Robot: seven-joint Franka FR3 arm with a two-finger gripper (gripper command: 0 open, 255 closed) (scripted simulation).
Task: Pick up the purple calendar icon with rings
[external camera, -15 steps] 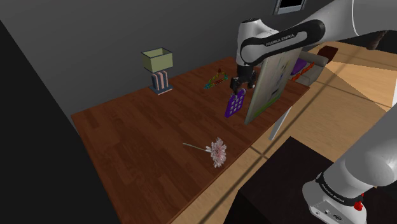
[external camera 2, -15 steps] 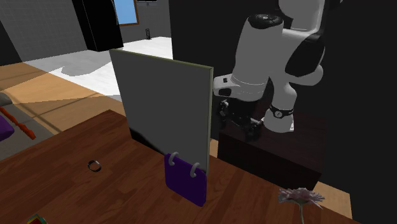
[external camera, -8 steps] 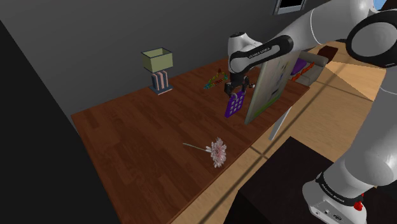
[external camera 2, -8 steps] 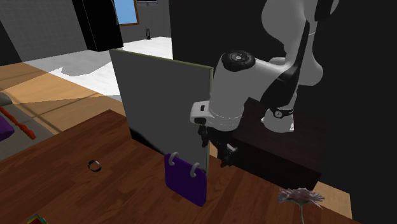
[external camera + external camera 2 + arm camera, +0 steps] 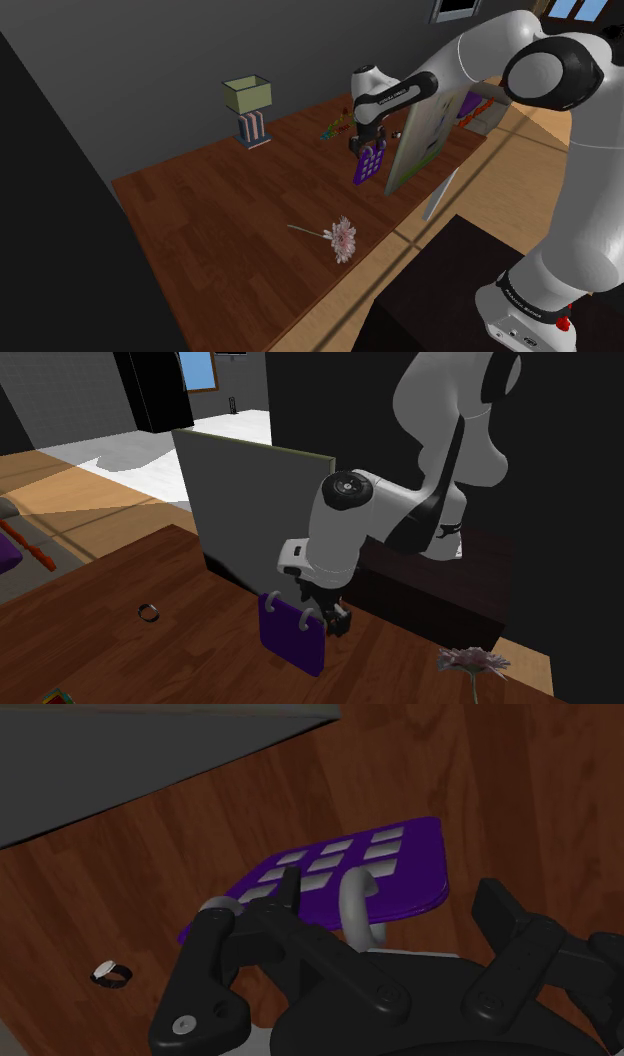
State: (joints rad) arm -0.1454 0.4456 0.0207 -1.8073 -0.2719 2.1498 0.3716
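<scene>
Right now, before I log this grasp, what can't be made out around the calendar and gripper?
Shoulder view: the gripper covers the purple calendar's top edge.
Second exterior view: the calendar's gridded face is turned away.
Wrist view: the gripper's own body hides the rings' lower ends.
On the table, the small dark watch is too small to read.

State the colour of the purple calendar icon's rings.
Pale grey rings; clearest in the wrist view.
</scene>
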